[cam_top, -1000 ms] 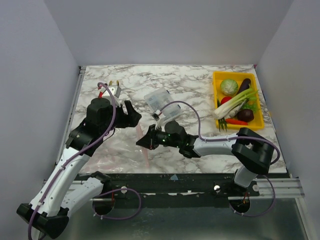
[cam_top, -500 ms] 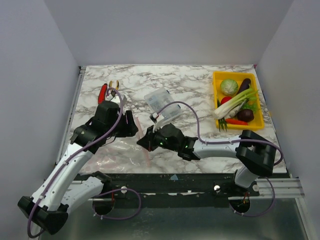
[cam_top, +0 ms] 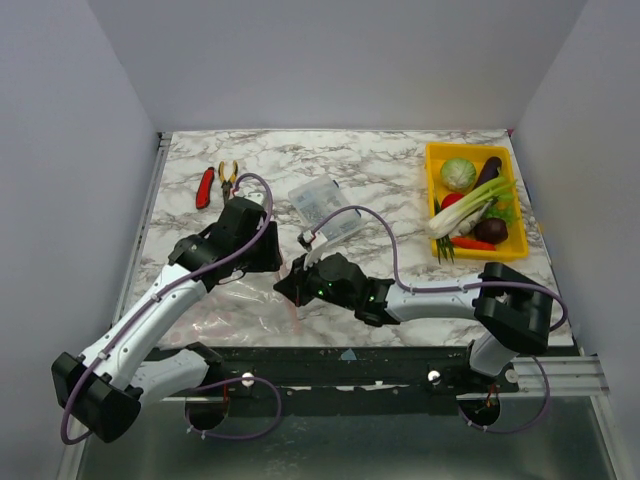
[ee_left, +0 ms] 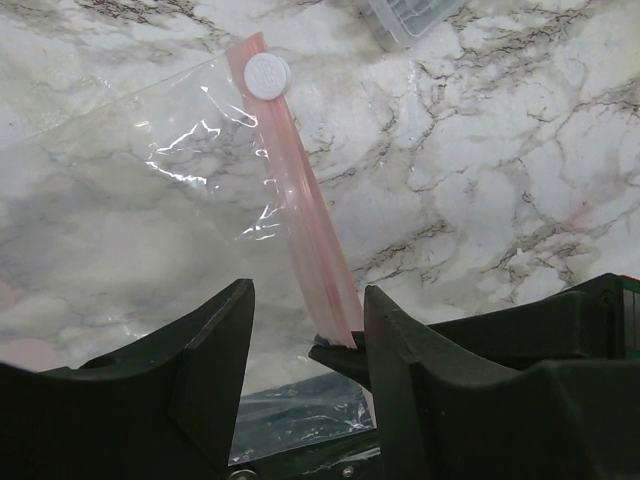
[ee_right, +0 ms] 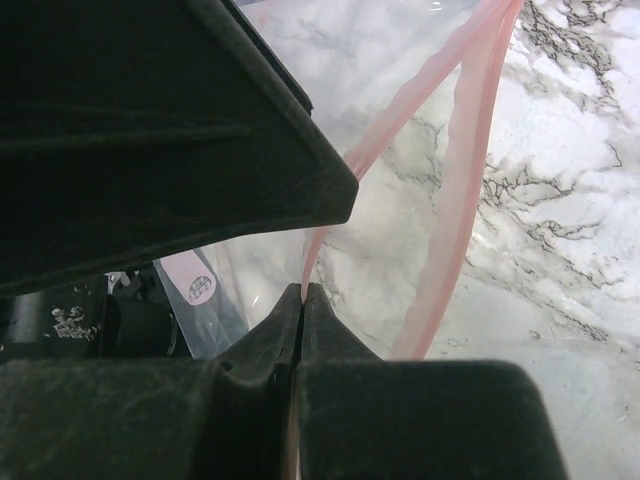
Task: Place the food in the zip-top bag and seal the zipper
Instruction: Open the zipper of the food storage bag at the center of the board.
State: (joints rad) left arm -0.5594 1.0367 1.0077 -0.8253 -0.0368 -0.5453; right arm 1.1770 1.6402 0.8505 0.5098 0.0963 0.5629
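Note:
The clear zip-top bag point(cam_top: 225, 305) lies flat on the marble near the front edge. Its pink zipper point(ee_left: 300, 200) carries a white slider point(ee_left: 268, 75) at the far end. My right gripper point(cam_top: 290, 285) is shut on one lip of the zipper point(ee_right: 325, 225), lifting it off the other lip point(ee_right: 465, 170) so the mouth gapes. My left gripper point(ee_left: 308, 345) hangs open just above that spot, with the strip's near end between its fingers point(ee_left: 400, 370) and untouched. The food sits in a yellow tray point(cam_top: 470, 147) at the right: a cabbage point(cam_top: 458, 174), a red fruit point(cam_top: 452, 200), a maroon piece point(cam_top: 490, 230).
A rigid clear plastic box point(cam_top: 320, 203) stands just behind both grippers. Red- and yellow-handled pliers point(cam_top: 215, 183) lie at the back left. The table's front edge is close below the bag. Grey walls close in the sides.
My left arm has come down above the bag's mouth beside the right gripper, and its jaws have narrowed. The pliers are now uncovered. The right gripper keeps its grip.

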